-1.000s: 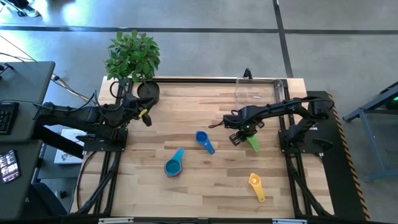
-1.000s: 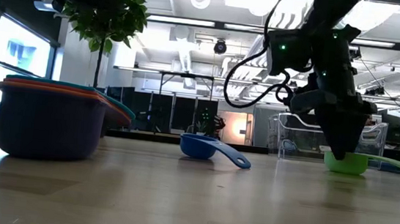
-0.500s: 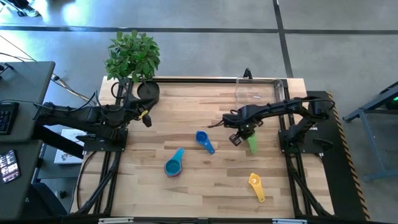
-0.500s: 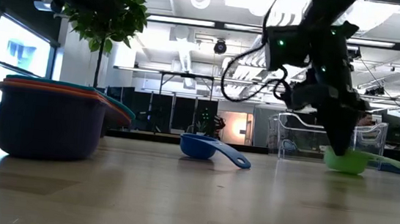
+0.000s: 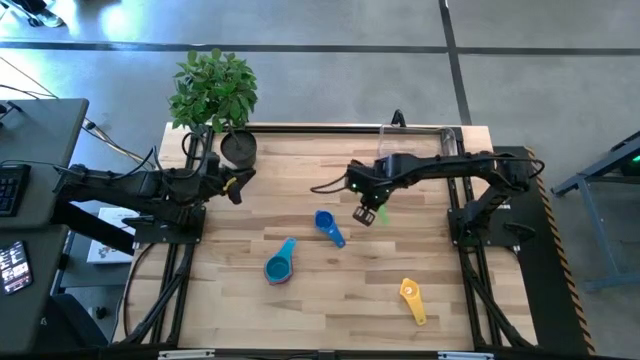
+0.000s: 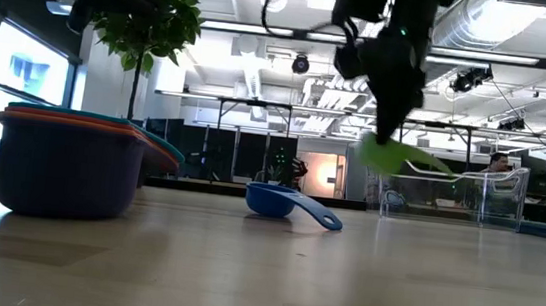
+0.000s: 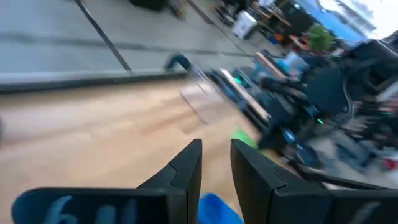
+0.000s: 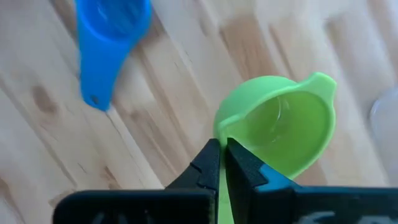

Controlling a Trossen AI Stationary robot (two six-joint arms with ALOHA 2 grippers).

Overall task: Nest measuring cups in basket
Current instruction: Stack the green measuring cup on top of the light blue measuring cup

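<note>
Green plastic measuring cup (image 8: 280, 124), round bowl w/ small pour lip, hangs clear of the pale wood-plank table (image 5: 300, 300), its rim pinched between the closed fingers of the right gripper (image 5: 366, 213) over the table's middle, toward the far edge. Clear rectangular basket (image 5: 410, 145) sits at far right corner. Blue scoop (image 5: 328, 227) lies near centre; stacked teal-topped cups (image 5: 279, 265) toward near edge; yellow cup (image 5: 411, 298) near the near right corner. Left gripper (image 5: 232, 184) waits by far left side, fingers slightly parted, empty.
</note>
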